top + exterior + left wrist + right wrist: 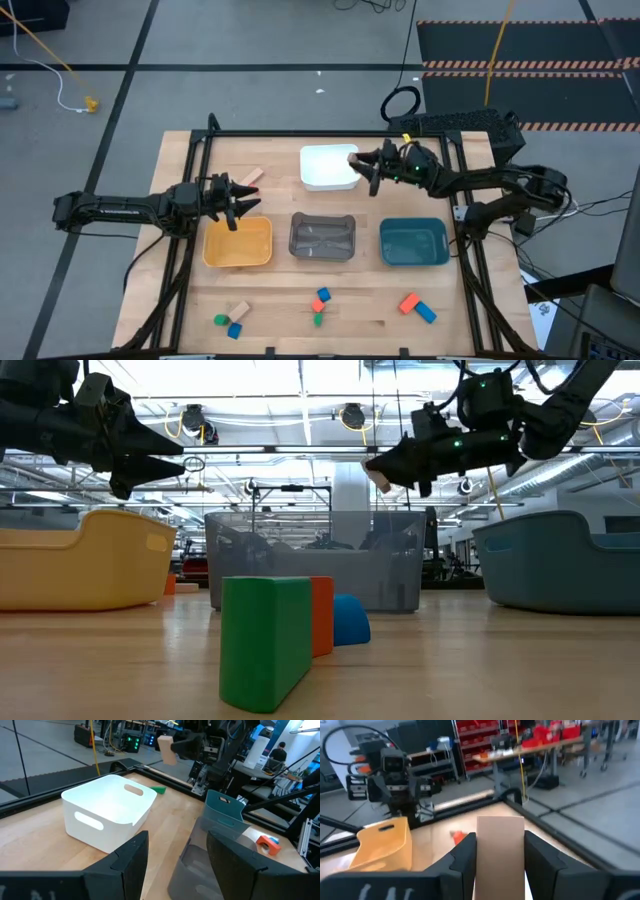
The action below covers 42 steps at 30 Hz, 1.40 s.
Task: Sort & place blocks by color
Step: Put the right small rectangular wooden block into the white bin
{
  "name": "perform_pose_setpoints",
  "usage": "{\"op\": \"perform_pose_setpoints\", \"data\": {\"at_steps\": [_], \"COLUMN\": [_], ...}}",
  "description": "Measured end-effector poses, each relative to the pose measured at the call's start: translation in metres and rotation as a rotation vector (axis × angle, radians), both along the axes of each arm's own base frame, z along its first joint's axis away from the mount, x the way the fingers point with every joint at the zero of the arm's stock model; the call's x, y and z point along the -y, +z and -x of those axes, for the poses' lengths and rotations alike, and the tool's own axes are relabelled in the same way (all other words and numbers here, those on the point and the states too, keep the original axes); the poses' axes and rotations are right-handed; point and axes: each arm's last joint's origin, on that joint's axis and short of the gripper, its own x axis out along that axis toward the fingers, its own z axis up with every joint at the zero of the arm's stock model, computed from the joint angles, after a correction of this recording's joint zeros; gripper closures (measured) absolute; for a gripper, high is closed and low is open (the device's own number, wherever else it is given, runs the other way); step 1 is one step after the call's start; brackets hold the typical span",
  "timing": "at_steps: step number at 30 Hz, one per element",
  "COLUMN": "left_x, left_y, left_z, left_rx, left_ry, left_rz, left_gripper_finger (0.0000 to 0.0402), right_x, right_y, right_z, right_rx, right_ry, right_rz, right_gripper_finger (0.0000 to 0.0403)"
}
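Right arm's fingers (pixel 472 860) hold tan block (pixel 500 850) above white tray (pixel 328 168).

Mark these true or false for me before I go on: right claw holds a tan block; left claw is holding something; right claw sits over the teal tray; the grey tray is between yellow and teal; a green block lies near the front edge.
1. The right claw holds a tan block. True.
2. The left claw is holding something. False: its fingers stand open with nothing between them, above the yellow tray.
3. The right claw sits over the teal tray. False: it hangs at the edge of the white tray.
4. The grey tray is between the yellow and teal ones. True.
5. A green block lies near the table's front edge. True.
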Motion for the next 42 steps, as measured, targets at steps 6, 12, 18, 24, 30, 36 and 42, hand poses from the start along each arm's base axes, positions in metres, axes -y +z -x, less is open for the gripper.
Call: {"op": "perform_pose_setpoints", "data": {"at_steps": [6,12,18,24,30,36,42], "left_x": [0.000,0.000,0.000,0.000,0.000,0.000,0.000], "left_y": [0.000,0.000,0.000,0.000,0.000,0.000,0.000], "left_z": [0.000,0.000,0.000,0.000,0.000,0.000,0.000], "left_rx": [0.000,-0.001,-0.001,0.000,0.000,0.000,0.000], "left_ry": [0.000,0.000,0.000,0.000,0.000,0.000,0.000], "left_rz": [0.000,0.000,0.000,0.000,0.000,0.000,0.000], "left_gripper_finger": [0.0202,0.0202,0.0202,0.0202,0.0202,0.0202,0.0202], "right_x": [0.002,0.006,0.008,0.009,0.009,0.009,0.009], "right_y": [-0.019,-0.041,-0.047,-0.060,-0.062,-0.062,-0.062], "right_z": [-0.011,-0.017,-0.020,-0.022,-0.022,-0.022,-0.022], "right_rx": [-0.028,-0.092,-0.064,-0.109,-0.116,-0.123,-0.130], "right_ry": [-0.007,-0.060,-0.057,-0.056,-0.056,-0.056,-0.053], "right_rz": [0.015,0.000,0.024,0.005,0.002,-0.001,0.022], "right_gripper_finger": [0.0290,0.0290,0.0262,0.0258,0.0274,0.0269,0.0256]}}
